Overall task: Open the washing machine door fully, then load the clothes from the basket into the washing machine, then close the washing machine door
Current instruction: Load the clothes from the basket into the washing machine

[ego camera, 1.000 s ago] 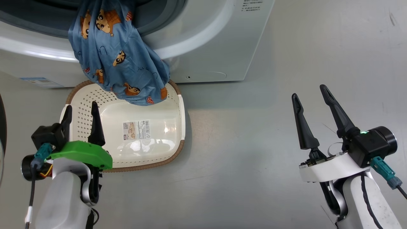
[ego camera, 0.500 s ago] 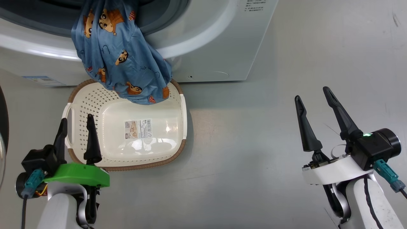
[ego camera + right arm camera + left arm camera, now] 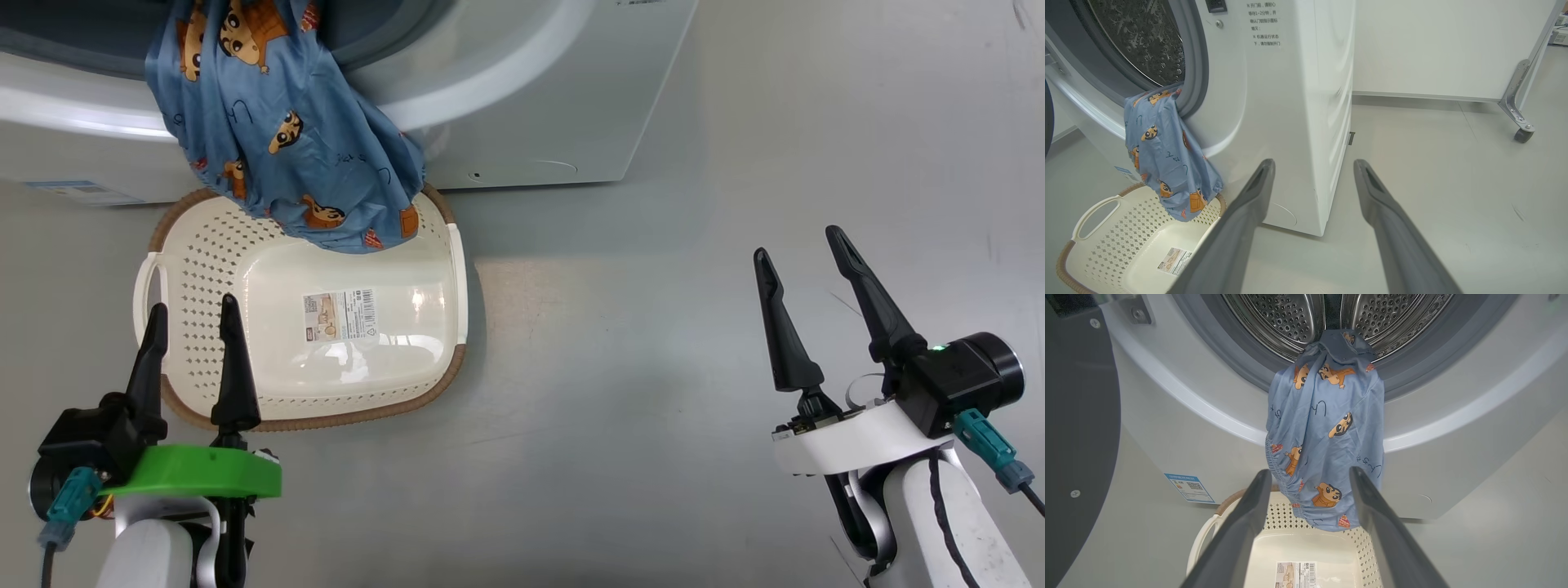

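left claw [image 3: 192, 306] has drawn back to the near rim of the basket [image 3: 196, 253], spread and empty; right claw [image 3: 796, 242] stands spread above the floor [image 3: 637, 343], well apart. clothes [image 3: 277, 131] hang from the washing machine [image 3: 555, 106] mouth, lower end over the basket's far rim.
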